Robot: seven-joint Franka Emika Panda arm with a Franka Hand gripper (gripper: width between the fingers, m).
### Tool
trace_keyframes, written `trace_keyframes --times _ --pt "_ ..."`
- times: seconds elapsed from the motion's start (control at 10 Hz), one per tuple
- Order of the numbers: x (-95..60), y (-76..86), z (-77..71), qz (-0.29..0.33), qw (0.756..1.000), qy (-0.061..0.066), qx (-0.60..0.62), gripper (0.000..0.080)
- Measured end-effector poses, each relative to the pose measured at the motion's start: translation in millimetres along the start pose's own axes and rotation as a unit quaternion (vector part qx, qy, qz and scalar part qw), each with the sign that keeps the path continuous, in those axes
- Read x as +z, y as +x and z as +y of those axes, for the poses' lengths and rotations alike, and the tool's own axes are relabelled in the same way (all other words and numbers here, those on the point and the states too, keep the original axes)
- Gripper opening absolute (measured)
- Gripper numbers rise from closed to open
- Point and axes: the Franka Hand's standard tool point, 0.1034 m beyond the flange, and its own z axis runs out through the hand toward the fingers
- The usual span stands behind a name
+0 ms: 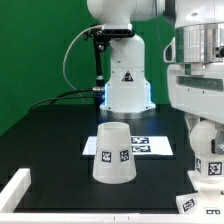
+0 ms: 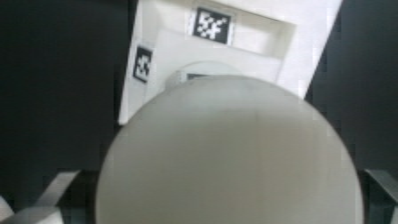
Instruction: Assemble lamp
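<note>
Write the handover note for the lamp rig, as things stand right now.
Gripper: low at the exterior view's right, shut on the bulb, whose round head fills the wrist view.
Shade: standing alone on the table, in front of the marker board.
Base: below the bulb in the wrist view.
Done: bulb picked up.
Left: finish screwing the bulb into the base, then add the shade.

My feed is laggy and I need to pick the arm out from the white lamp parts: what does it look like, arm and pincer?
The arm is glossy white with rounded casings and a silver joint band at the wrist. Its base carries a small black triangular mark and a blue glow low at its foot. A black cable loops down beside it onto the table. The wrist housing, at the exterior view's right, is white and grey. Of the pincer, the wrist view shows only grey fingers.
</note>
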Motion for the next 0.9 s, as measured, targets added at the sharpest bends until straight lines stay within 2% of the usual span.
trace_keyframes --times 0.2,0.4,0.5,0.6,0.7,0.8,0.9 --pt "-1.9 -5.9 -4.4 -0.025 0.992 0.011 0.124 0.0576" --pt "-3.3 -4.6 -5.1 -0.040 0.984 0.010 0.173 0.0576" --pt "-3.7 -5.5 -5.4 -0.039 0.983 0.011 0.178 0.0576" --pt "-3.1 -5.2 -5.1 -0.039 0.983 0.010 0.177 0.0643" --pt "-3.0 -5.3 -5.0 -0.039 0.983 0.010 0.176 0.0643" --pt "-3.1 -5.4 -5.0 -0.039 0.984 0.010 0.175 0.0689" --pt "-5.9 -6.6 -3.9 -0.041 0.986 0.011 0.160 0.0689"
